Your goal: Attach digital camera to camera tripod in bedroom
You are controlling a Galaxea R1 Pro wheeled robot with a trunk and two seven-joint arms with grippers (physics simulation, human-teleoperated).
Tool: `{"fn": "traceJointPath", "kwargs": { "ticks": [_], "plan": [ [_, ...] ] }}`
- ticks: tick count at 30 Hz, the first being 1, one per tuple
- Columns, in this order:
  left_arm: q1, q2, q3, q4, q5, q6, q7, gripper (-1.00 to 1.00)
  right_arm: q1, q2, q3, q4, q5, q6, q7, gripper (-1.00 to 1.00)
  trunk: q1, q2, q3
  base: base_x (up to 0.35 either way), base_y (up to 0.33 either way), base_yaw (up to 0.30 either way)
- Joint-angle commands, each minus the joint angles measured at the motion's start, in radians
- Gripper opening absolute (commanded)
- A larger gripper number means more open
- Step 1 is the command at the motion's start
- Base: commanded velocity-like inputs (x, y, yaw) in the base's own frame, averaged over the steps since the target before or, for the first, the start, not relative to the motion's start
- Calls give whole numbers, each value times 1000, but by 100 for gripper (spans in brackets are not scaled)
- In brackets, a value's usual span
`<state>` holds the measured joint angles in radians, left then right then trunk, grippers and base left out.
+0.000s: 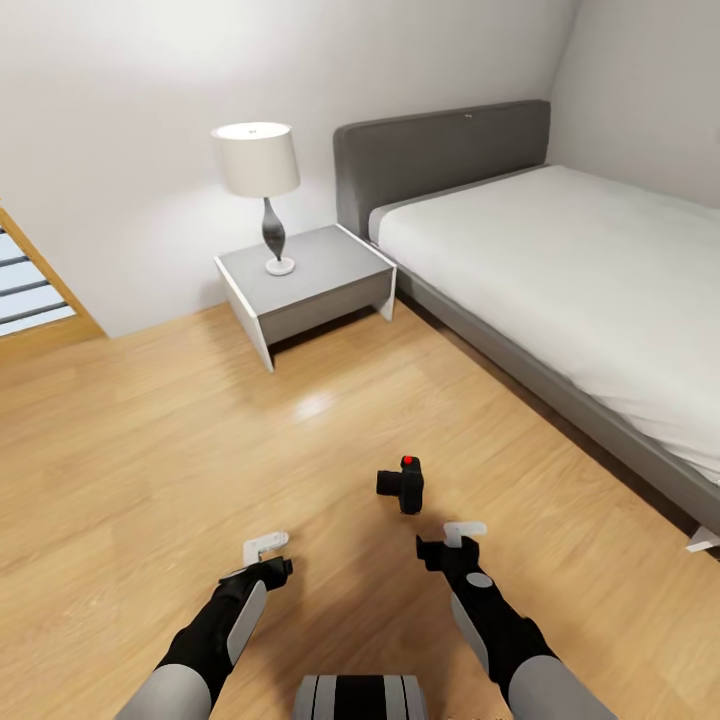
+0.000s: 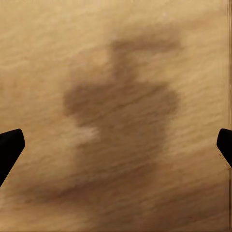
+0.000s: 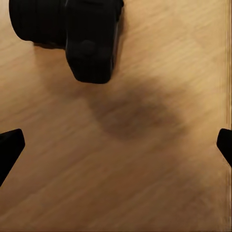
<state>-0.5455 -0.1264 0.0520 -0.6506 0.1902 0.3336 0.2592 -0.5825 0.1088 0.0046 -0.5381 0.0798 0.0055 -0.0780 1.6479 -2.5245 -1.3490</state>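
Observation:
The digital camera is a small black box with a red spot on top, lying on the light wood floor of the bedroom. My right gripper hangs open just short of it and slightly to the right, not touching it. In the right wrist view the digital camera lies beyond the widely spread fingertips of the right gripper. My left gripper is open over bare floor, left of the camera; the left wrist view has its shadow between the tips of the left gripper. The camera tripod is out of view.
A grey-framed white bed runs along the right. A grey nightstand with a white lamp stands against the far wall. An oak-framed opening is at the left edge. Open plank floor lies ahead and to the left.

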Motion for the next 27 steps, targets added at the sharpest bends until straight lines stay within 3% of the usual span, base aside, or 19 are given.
{"fn": "traceJointPath", "kwargs": {
  "ticks": [1,27],
  "plan": [
    [0,-1,1,-3,11,4,5,100,0,0,0,0,14,1,-5,100,0,0,-1,0,0,-169],
    [0,-5,-1,-17,9,2,6,100,0,2,2,-2,29,56,-6,100,0,0,10,0,0,-276]
  ]
}}
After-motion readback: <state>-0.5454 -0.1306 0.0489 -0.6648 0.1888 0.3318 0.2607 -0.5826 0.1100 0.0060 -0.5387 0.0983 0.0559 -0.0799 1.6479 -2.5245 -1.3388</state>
